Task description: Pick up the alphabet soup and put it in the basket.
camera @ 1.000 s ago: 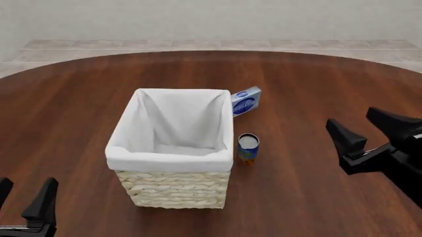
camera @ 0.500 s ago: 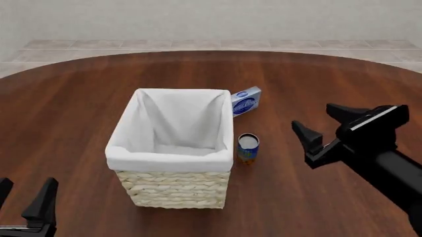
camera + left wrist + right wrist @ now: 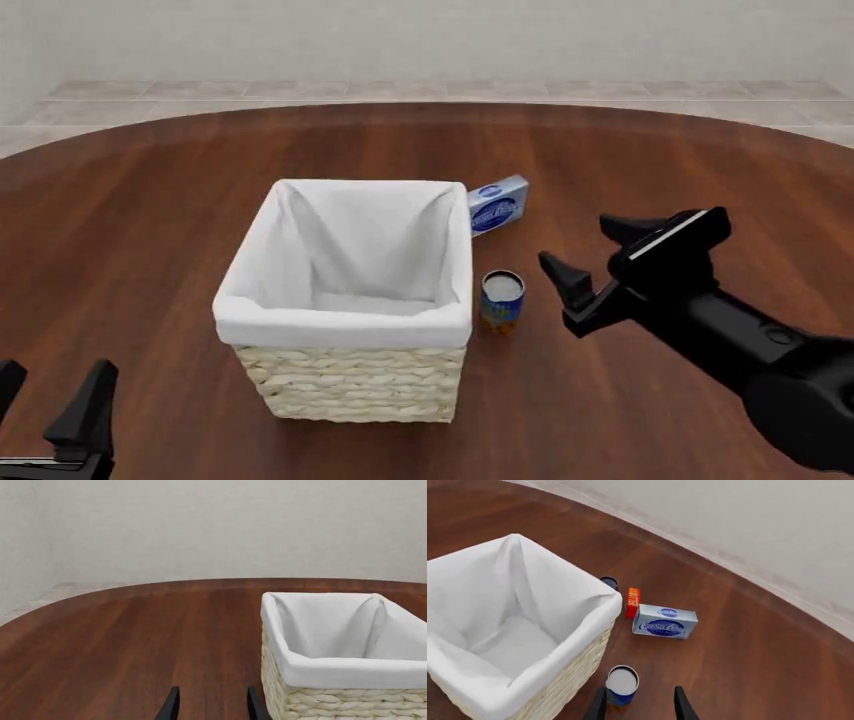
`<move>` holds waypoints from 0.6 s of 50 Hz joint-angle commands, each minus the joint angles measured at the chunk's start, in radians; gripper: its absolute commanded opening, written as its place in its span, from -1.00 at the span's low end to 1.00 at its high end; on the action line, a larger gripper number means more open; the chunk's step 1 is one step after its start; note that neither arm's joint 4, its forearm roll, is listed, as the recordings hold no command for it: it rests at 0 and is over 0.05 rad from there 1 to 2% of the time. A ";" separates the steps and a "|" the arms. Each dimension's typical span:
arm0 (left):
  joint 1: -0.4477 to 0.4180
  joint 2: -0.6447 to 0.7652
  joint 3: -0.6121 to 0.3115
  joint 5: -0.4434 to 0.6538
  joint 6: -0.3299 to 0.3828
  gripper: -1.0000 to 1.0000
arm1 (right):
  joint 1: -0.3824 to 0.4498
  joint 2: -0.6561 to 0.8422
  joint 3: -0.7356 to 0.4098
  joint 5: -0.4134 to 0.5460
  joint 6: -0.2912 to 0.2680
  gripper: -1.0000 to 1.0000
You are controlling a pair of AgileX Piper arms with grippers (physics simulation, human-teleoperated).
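The alphabet soup [image 3: 502, 301], a small can with a silver top and a blue and orange label, stands upright on the table just right of the basket [image 3: 350, 383]. The basket is pale wicker with a white lining and holds nothing. My right gripper [image 3: 594, 248] hangs open to the right of the can, apart from it. In the right wrist view the can [image 3: 621, 686] sits just ahead of the open fingers [image 3: 680, 706], beside the basket [image 3: 567, 676]. My left gripper [image 3: 47, 398] rests open at the near left; its wrist view shows the basket [image 3: 333, 702].
A flat blue-and-white box [image 3: 498, 205] lies behind the can, at the basket's far right corner. In the right wrist view the box [image 3: 665, 621] has a small red carton [image 3: 632, 603] and a dark round item [image 3: 608, 582] beside it. The table's far edge curves.
My right arm has swung left and forward toward the can, its gripper still open. The left arm, the can and the basket have not moved.
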 commanded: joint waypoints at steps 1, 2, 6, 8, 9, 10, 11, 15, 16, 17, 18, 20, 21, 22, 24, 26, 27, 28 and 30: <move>0.000 0.000 0.000 0.000 0.000 1.00 | 0.033 0.074 -0.026 -0.025 0.005 1.00; 0.000 0.000 0.000 0.000 0.000 1.00 | 0.033 0.074 -0.026 -0.025 0.005 1.00; 0.000 0.000 0.000 0.000 0.000 1.00 | 0.039 0.095 -0.036 -0.023 0.029 1.00; 0.000 0.000 0.000 0.000 0.000 1.00 | 0.039 0.114 -0.035 -0.035 0.025 1.00; 0.000 0.000 0.000 0.000 0.000 1.00 | 0.039 0.123 -0.037 -0.038 0.028 1.00; 0.000 0.000 0.000 0.000 0.000 1.00 | 0.042 0.136 -0.043 -0.033 0.046 1.00; 0.000 0.000 0.000 0.000 0.000 1.00 | 0.042 0.136 -0.043 -0.033 0.046 1.00; 0.000 0.000 0.000 0.000 0.000 1.00 | 0.041 0.146 -0.048 -0.026 0.037 1.00; 0.000 0.000 0.000 0.000 0.000 1.00 | 0.037 0.156 -0.054 -0.018 0.044 1.00; 0.000 0.000 0.000 0.000 0.000 1.00 | 0.030 0.159 -0.056 -0.017 0.045 1.00; 0.000 0.000 0.000 0.000 0.000 1.00 | 0.034 0.163 -0.058 -0.013 0.043 1.00; 0.000 0.000 0.000 0.000 0.000 1.00 | 0.026 0.161 -0.061 -0.007 0.037 1.00; 0.000 0.000 0.000 0.000 0.000 1.00 | 0.028 0.161 -0.063 -0.003 0.038 1.00; 0.000 0.000 0.000 0.000 0.000 1.00 | 0.029 0.161 -0.063 -0.002 0.035 1.00; 0.000 0.000 0.000 0.000 0.000 1.00 | 0.026 0.163 -0.062 -0.005 0.034 1.00; 0.000 0.000 0.000 0.000 0.000 1.00 | 0.024 0.172 -0.063 -0.010 0.033 1.00; 0.000 0.000 0.000 0.000 0.000 1.00 | 0.020 0.170 -0.065 -0.007 0.034 1.00; 0.000 0.000 0.000 0.000 0.000 1.00 | 0.018 0.171 -0.067 -0.007 0.035 1.00; 0.000 0.000 0.000 0.000 0.000 1.00 | 0.017 0.174 -0.068 -0.010 0.035 1.00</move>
